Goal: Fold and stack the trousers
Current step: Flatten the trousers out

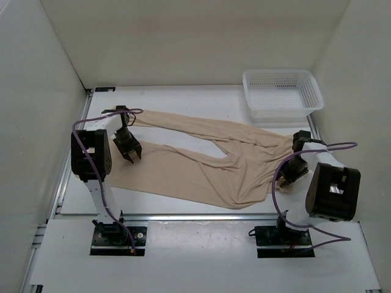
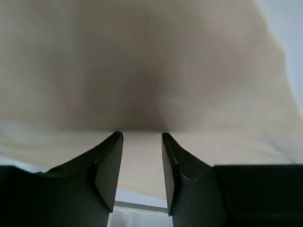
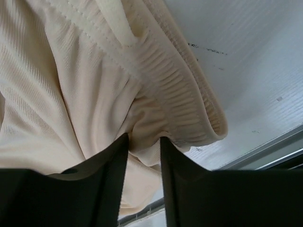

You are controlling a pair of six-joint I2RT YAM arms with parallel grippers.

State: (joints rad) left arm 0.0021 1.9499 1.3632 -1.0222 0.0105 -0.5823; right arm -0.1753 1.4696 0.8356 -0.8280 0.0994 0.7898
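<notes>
Left side: left gripper (image 1: 134, 157) hangs over the cuff end of the near leg (image 1: 156, 172), close to the white table's (image 1: 177, 97) left edge. Left wrist view: jaws stand apart, plain cloth shows through the gap, nothing pinched, so it reads as released. That view is too blurred to tell whether the tips touch the fabric.

Middle: the light beige-tan, thin, wrinkly trousers (image 1: 244, 174) lie spread flat across the table centre. Both legs run toward the left edge. The far leg (image 1: 177, 124) angles to the far-left corner, and bare table shows in the V between the two. No fold is visible anywhere.

Right side: right gripper (image 1: 284, 182) is at the gathered elastic waistband (image 3: 175, 90), near the right edge. Right wrist view: a bunched fold of waistband cloth fills the gap between the jaws, which looks like a grasp on the trousers.

Far-right corner: white plastic mesh basket (image 1: 284, 101), nothing seen in it, just beyond the waistband end.

Judgement: the task is at its start. The garment is laid out and one end is taken, with no fold made. Left to do: leg onto leg, fold lengthwise, then stack.
</notes>
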